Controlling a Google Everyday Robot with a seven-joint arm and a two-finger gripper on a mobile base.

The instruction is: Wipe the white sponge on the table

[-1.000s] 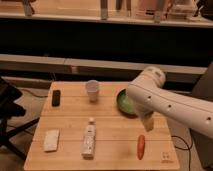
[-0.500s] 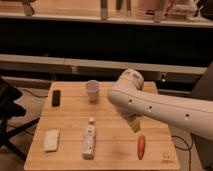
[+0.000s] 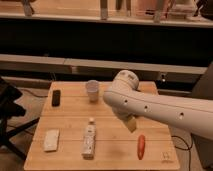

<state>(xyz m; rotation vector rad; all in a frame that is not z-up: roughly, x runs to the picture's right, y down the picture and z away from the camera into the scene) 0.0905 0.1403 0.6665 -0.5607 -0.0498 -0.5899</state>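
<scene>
One bottle [image 3: 89, 141] lies between pincer [image 3: 131, 124] and sponge [image 3: 51, 140]

Your pincer hangs wide open and empty over the tabletop's [image 3: 70, 119] middle. The sponge lies flat near the front-left corner as viewed, long axis front-to-back; you must cross the bottle.

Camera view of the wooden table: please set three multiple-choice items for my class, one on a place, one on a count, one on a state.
1. Where on the table is the white sponge?
A. near-left corner B. far-right corner C. centre
2. How many cups stand there?
A. three B. one C. two
3. How is the white bottle placed?
A. upright B. standing on its cap C. lying on its side

Answers: 1 A, it lies at the view's lower left. 2 B, a single cup stands near the far edge. 3 C, it lies flat, cap pointing away; the gripper hangs open just right of it, holding nothing.
</scene>
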